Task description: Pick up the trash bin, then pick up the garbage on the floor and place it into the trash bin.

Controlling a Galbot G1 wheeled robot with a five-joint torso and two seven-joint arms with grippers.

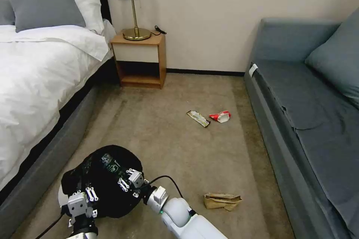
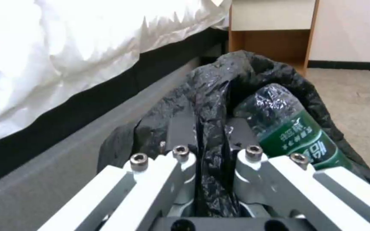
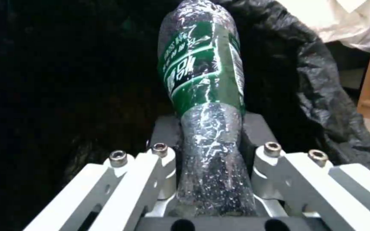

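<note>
The left tool (image 2: pixel 210 141) pinches the trash bin's (image 1: pixel 103 179) bagged rim beside the bed; the right tool (image 3: pixel 210 141), opening around the green-labelled bottle (image 3: pixel 202 77), should release only once inside (neck first).

Trash bin (image 1: pixel 101 181) is seen on the carpet beside the bed (image 1: pixel 37 78). Its bag rim is pinched by the left tool (image 1: pixel 88 194). Right tool (image 1: pixel 127 181) is positioned over its mouth, letting the bottle (image 1: pixel 110 162) go. Brown paper (image 1: pixel 221 201) lies right of the bin; wrapper (image 1: pixel 198 118) and red packet (image 1: pixel 220 116) lie farther beyond.
</note>
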